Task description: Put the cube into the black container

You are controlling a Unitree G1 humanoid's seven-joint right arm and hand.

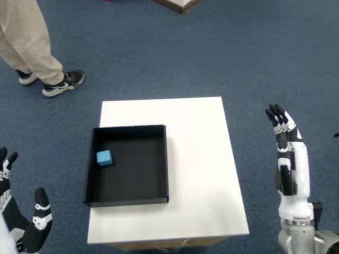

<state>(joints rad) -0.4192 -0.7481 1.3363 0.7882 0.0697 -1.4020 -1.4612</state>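
Head view: The blue cube (104,157) lies inside the black container (127,200), near the container's left wall and toward its far side. The container sits on the left half of the white table (198,159). The right hand (286,138) is held off the table's right edge, above the blue carpet (238,53), fingers extended straight and close together, holding nothing. The cube is well apart from this hand, across the table to its left. A person's legs (26,42) stand far left.

Bright, even, slightly soft overhead light
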